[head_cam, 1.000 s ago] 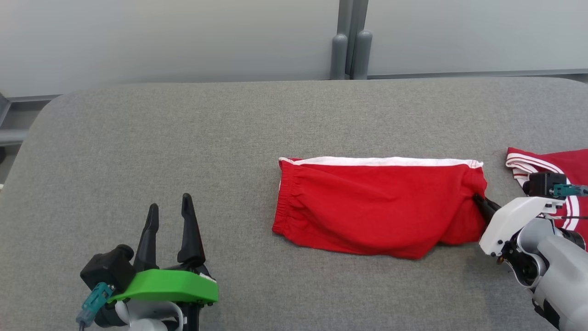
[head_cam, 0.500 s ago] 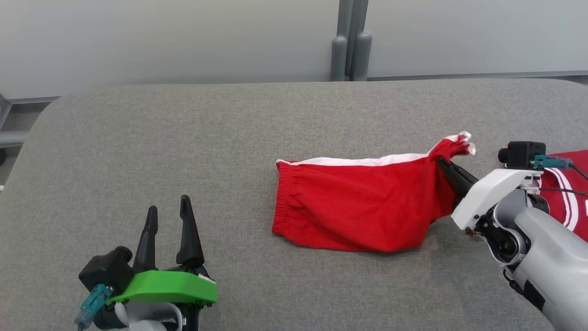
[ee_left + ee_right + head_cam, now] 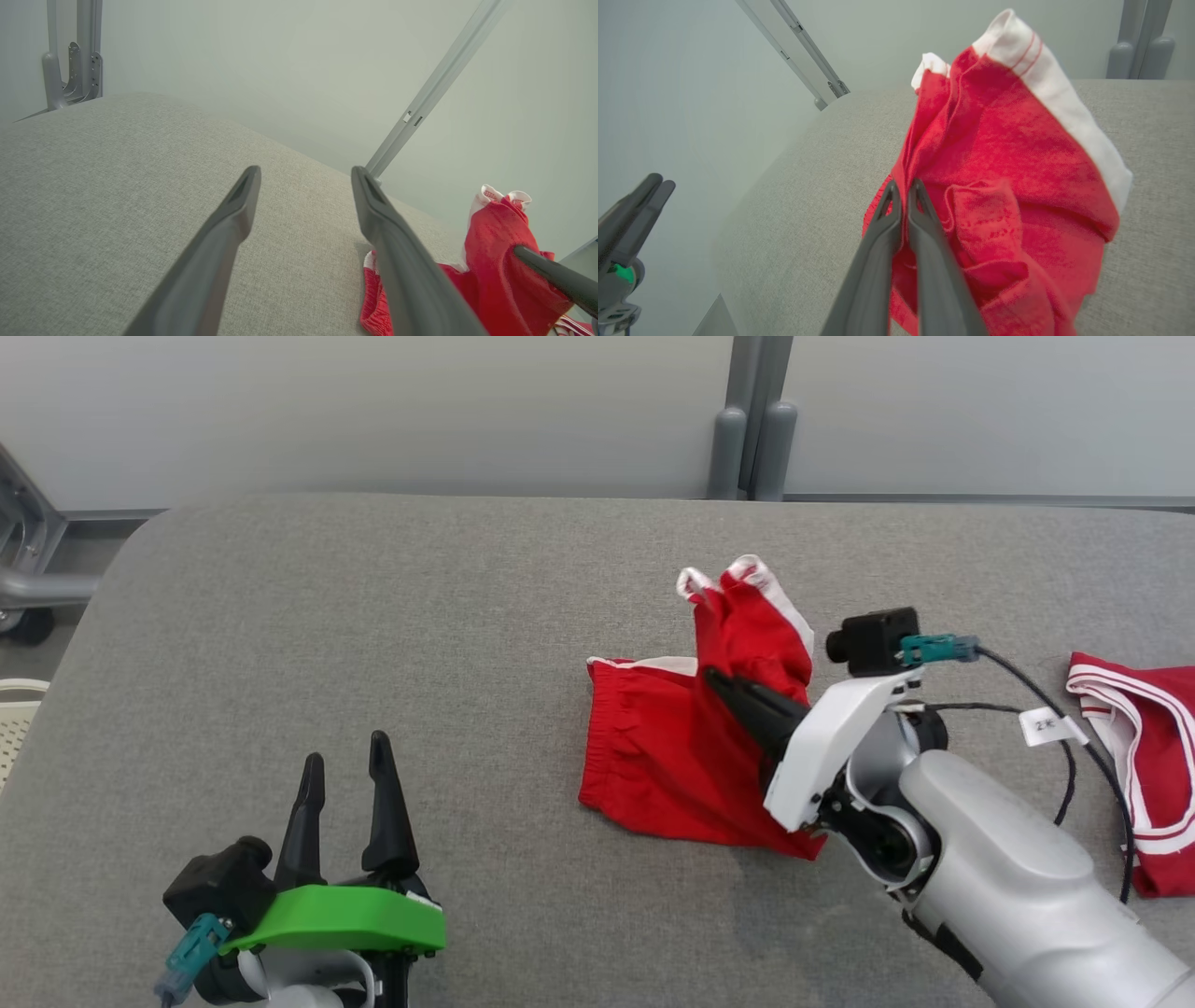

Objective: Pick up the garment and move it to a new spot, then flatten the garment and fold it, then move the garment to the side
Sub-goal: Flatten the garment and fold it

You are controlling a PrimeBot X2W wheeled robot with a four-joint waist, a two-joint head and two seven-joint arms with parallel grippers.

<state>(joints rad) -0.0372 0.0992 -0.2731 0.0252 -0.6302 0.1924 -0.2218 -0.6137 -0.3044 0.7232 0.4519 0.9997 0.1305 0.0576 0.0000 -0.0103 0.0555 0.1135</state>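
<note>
The garment (image 3: 667,756) is a pair of red shorts with white trim, lying right of the table's middle. Its right end is lifted and bunched above the rest. My right gripper (image 3: 717,683) is shut on that raised red cloth, fingers pointing left. In the right wrist view the garment (image 3: 1008,163) hangs around my closed right gripper (image 3: 903,186). My left gripper (image 3: 344,754) stands open near the front left of the table, well left of the garment, with nothing between its fingers. The left wrist view shows the left gripper (image 3: 306,175) open and the garment (image 3: 495,261) at lower right.
A second red garment with white stripes (image 3: 1144,756) lies at the table's right edge. The grey padded table (image 3: 373,616) has rounded corners and ends at a pale wall with grey posts (image 3: 754,439). A cable (image 3: 1055,709) loops off my right wrist.
My right gripper has carried the garment's right end up and to the left, folding it towards the waistband end. The camera has also shifted. The left gripper has stayed put.
</note>
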